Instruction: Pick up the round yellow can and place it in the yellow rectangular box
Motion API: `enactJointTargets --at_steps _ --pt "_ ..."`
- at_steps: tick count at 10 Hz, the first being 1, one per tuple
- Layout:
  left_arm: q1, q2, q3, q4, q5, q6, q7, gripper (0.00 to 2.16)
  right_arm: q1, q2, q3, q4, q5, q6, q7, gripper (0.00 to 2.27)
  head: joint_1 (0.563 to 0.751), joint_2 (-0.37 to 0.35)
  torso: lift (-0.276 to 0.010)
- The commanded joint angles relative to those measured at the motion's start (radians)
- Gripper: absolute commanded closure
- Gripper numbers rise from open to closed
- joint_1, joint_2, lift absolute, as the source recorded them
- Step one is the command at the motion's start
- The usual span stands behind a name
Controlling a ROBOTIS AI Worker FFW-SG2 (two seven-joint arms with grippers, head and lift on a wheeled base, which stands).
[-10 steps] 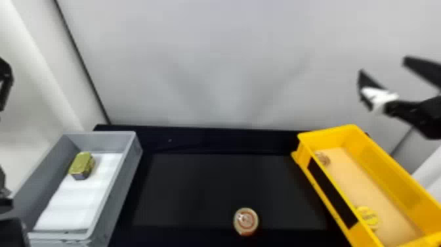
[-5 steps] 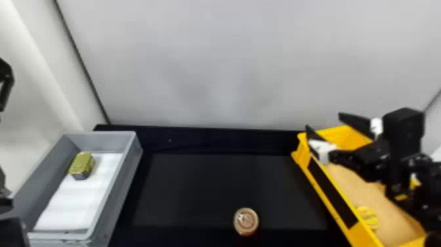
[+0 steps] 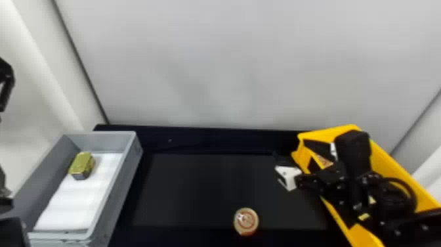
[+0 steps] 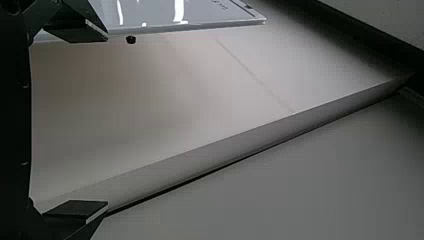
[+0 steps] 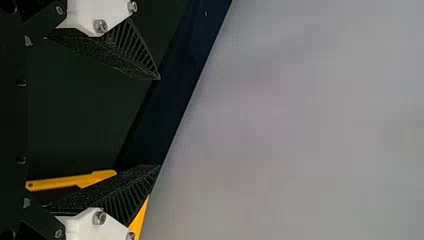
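The round can [image 3: 246, 220], pale gold on top with red rings, stands on the black table in the head view. Over the left side of the yellow rectangular box [image 3: 398, 169] is my right gripper [image 3: 290, 149], behind and to the right of the can and apart from it. In the right wrist view my right gripper [image 5: 159, 122] is open, its fingers well apart and nothing between them. Part of my left gripper [image 3: 6, 82] is at the head view's left edge; in the left wrist view my left gripper [image 4: 106, 121] stands open and holds nothing.
A grey box [image 3: 131, 157] with a white liner [image 3: 72, 197] stands on the left, holding a small gold-green tin [image 3: 82, 165]. The black table [image 3: 197, 187] lies between the two boxes, with a pale wall [image 3: 213, 65] behind. My right arm covers much of the yellow box.
My right arm came in from the upper right, over the yellow box, then moved left and down until one finger passed its left rim. The can and my left arm stayed put.
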Motion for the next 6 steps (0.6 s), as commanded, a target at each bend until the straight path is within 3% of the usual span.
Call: enactJointTargets --at_steps 1,3,5,6 --pt "0.001 -0.003 0.0 0.001 0.0 0.001 0.0 0.1 0.002 -0.003 0.048 0.001 -0.002 0.028 0.002 0.19 0.694 0.014 -0.06" --pt "0.0 -0.003 -0.004 0.004 0.0 0.003 0.0 0.1 0.0 -0.008 0.079 0.003 0.023 0.056 0.019 0.19 0.694 0.014 -0.06" --pt "0.0 -0.003 -0.005 0.005 0.0 0.004 0.0 0.1 -0.006 -0.006 0.125 0.01 0.244 0.097 0.171 0.19 0.694 0.014 -0.06" --pt "0.0 -0.003 -0.005 0.005 0.0 0.006 0.0 0.1 -0.006 -0.003 0.129 0.029 0.299 0.108 0.232 0.19 0.694 0.014 -0.06"
